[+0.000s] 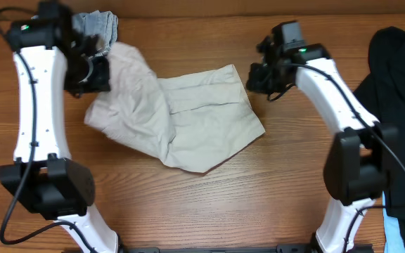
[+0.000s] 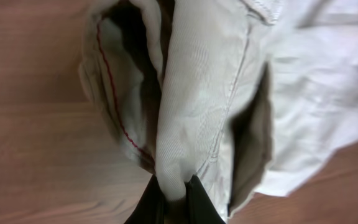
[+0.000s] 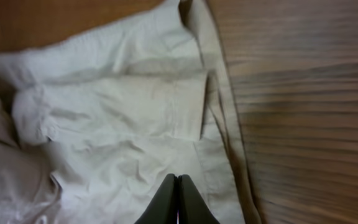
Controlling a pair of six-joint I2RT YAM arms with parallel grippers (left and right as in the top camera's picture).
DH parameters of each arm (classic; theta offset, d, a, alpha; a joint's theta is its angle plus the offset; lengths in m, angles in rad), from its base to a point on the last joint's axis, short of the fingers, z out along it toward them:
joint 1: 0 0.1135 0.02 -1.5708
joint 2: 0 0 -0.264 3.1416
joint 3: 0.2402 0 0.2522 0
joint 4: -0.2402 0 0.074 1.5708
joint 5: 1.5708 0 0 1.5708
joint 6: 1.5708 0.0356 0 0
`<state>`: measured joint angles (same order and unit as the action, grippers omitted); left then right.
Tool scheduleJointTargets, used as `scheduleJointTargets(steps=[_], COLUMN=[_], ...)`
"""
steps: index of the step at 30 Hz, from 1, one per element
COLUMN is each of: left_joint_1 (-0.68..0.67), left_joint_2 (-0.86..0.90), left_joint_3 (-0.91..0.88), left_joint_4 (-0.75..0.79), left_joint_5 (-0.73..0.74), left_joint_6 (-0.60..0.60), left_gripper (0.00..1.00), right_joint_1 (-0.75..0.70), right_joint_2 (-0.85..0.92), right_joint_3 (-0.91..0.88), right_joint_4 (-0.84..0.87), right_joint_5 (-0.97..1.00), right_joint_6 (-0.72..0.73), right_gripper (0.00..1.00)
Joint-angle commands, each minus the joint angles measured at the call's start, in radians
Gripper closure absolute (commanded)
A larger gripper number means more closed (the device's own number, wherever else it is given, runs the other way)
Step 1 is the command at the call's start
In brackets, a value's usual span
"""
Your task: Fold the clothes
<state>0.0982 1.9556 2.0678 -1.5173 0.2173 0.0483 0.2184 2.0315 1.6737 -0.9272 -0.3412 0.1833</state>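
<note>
The pale beige shorts (image 1: 195,119) lie across the middle of the table, their left part lifted and bunched. My left gripper (image 1: 90,74) is shut on a fold of the beige shorts (image 2: 197,99), pinched between its fingertips (image 2: 174,186) above the wood. My right gripper (image 1: 259,76) hovers at the shorts' upper right corner. In the right wrist view its fingers (image 3: 178,183) are shut together with nothing between them, above the beige shorts (image 3: 123,118). The light-blue denim shorts (image 1: 97,27) lie at the back left. The black garment (image 1: 399,91) lies at the right edge.
Bare wooden tabletop (image 1: 259,190) surrounds the shorts at the front and right. A bit of light-blue fabric (image 1: 399,235) shows at the lower right corner under the black garment.
</note>
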Motion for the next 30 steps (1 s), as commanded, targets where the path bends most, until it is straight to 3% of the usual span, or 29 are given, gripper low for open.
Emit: scheduleJointTargets(steps=[1,10,22,30], left_joint_1=[-0.092,-0.229,-0.465,-0.557], left_joint_2=[-0.034,-0.034,-0.024,0.085], left_joint_3=[0.072,0.092,0.063,0.040], left_joint_4=[-0.013,0.004,0.194,0.266], left_joint_5=[0.018,0.057,0.078,0.035], left_joint_6=[0.000,-0.065,-0.241,-0.344], left_gripper=[0.96,0.96,0.96,0.96], right_joint_1=[0.050,0.064,0.055,0.020], right_joint_2=[0.055,0.158,0.219,0.200], right_joint_3=[0.014,0.014,0.006,0.009], right_joint_4=[0.011,0.037,0.032,0.035], right_joint_5=[-0.031,0.012,0.016,-0.069], right_joint_6=[0.008,0.184,0.241,0.241], right_gripper=[0.96,0.96,0.96,0.96])
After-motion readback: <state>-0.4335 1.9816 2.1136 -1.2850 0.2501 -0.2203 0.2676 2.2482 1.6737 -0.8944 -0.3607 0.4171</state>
